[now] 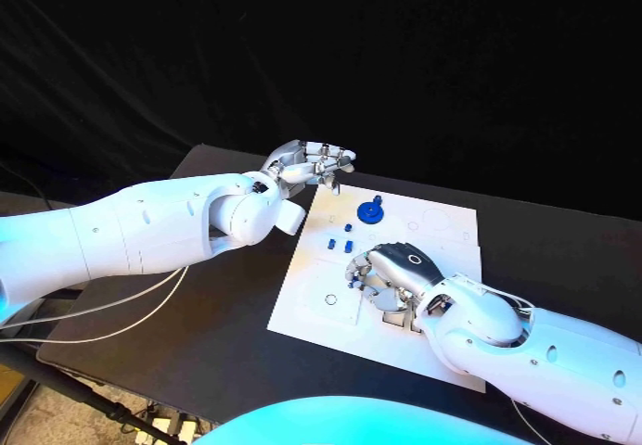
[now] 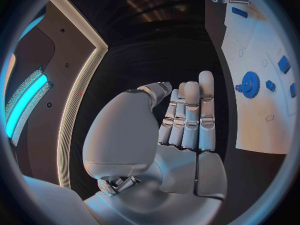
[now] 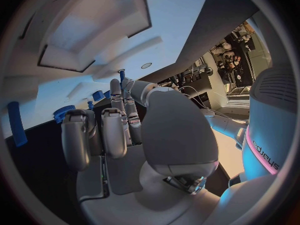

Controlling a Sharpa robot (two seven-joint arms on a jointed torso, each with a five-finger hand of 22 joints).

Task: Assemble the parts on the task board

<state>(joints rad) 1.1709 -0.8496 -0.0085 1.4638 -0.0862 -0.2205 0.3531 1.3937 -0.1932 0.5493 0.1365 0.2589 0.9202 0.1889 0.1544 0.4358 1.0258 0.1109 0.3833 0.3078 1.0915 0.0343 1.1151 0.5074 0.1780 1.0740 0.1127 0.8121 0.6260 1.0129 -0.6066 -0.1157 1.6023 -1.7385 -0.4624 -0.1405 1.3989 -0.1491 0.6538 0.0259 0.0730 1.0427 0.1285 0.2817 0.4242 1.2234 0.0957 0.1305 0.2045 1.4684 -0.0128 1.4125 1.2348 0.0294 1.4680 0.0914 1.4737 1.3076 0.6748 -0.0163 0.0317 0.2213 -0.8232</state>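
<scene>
The left hand (image 1: pixel 311 165) hovers above the far left corner of the task board (image 1: pixel 442 227), over the black table (image 1: pixel 200 315). Seen from its wrist, the fingers (image 2: pixel 190 116) lie straight and side by side, nothing between them and the thumb, so this hand holds nothing. In the head view one fingertip seems to point down toward the board's far edge; whether it touches is not clear.

The right hand (image 1: pixel 388 276) rests low over the middle of the board, palm down, fingers (image 3: pixel 103 132) curled forward toward the board's surface. In its wrist view a small blue peg (image 3: pixel 122 74) stands just beyond the fingertips; I cannot tell whether the hand pinches it or merely sits beside it.

On the board, a blue gear (image 1: pixel 371 213) lies at the far side, between the two hands, with a small blue knob at its rim. Nearer, three small blue parts (image 1: pixel 340 243) sit in a loose cluster just left of the right hand's fingers. A long blue bar (image 3: pixel 17 124) lies off toward the board's edge in the right wrist view.

The board carries faint outlined circles and a square recess (image 1: pixel 341 311) at its near left part. No writing on the board can be read.
</scene>
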